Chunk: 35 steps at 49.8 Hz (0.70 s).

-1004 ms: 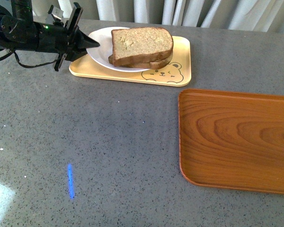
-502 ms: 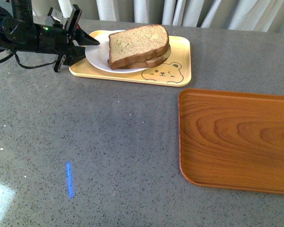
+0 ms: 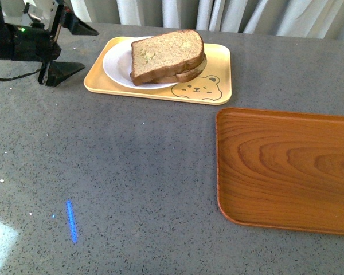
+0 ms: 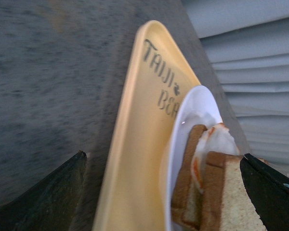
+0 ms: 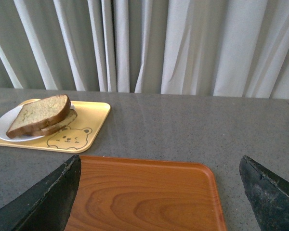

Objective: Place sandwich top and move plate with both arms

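1. The top (image 3: 167, 52) already lies on the sandwich, sitting a little askew on the lower slice, which peeks out at the right. The left wrist view shows egg (image 4: 216, 144) between the two slices.
2. The sandwich rests on the plate (image 3: 116, 64), which sits on the left part of the yellow tray (image 3: 218, 69) at the far side of the worktop (image 3: 132, 166). The wooden tray (image 3: 286, 166) lies empty on the right, one corner nearly touching the yellow tray.
3. The left pincer (image 3: 69, 47) hangs just left of the yellow tray, jaws spread wide, holding nothing. The right pincer (image 5: 159, 192) hovers on the near side of the wooden tray, also wide open and empty.
4. Handling, as I judge it: the plate looks rigid, smooth and likely slippery, and breakable if dropped. The bread is soft and light, and the stack is loose, so any tilt could slide the top off.
5. Best hold: the bare rim, one pincer on the left edge, where white shows clear of the bread, the other on the opposite edge. On the right the bread overhangs close to the rim, leaving little room.
6. Keep the plate level and both arms moving together.
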Tool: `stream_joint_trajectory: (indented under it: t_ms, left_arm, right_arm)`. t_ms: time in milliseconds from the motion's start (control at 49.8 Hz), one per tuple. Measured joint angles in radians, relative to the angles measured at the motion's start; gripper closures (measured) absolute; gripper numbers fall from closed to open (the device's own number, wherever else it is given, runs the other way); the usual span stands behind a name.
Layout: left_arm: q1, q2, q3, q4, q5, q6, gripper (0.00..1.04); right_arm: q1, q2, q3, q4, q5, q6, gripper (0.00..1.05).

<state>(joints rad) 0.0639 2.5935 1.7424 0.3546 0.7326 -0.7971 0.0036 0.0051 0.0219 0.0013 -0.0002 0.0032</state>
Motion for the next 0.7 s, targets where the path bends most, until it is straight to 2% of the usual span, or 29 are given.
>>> stream_joint_trajectory:
  t_ms: [161, 402, 442, 462, 542, 622, 703]
  left_arm:
    - [0.056, -0.106, -0.181, 0.125, -0.015, -0.026, 0.09]
    - [0.116, -0.439, -0.562, 0.336, -0.038, -0.016, 0.09]
    - [0.113, -0.502, -0.664, 0.459, -0.182, 0.082, 0.15]
    - [0.109, -0.547, -0.738, 0.557, -0.306, 0.158, 0.20]
    - [0.096, -0.721, -0.967, 0.755, -0.555, 0.489, 0.38]
    - [0.074, -0.850, -1.118, 0.805, -0.605, 0.671, 0.56]
    - [0.051, -0.905, -1.221, 0.814, -0.616, 0.736, 0.72]
  right_arm:
    - [0.000, 0.000, 0.000, 0.000, 0.000, 0.000, 0.09]
    - [0.000, 0.000, 0.000, 0.000, 0.000, 0.000, 0.09]
    - [0.000, 0.000, 0.000, 0.000, 0.000, 0.000, 0.09]
    - [0.000, 0.000, 0.000, 0.000, 0.000, 0.000, 0.09]
    - [0.000, 0.000, 0.000, 0.000, 0.000, 0.000, 0.09]
    - [0.000, 0.000, 0.000, 0.000, 0.000, 0.000, 0.09]
    - [0.000, 0.000, 0.000, 0.000, 0.000, 0.000, 0.09]
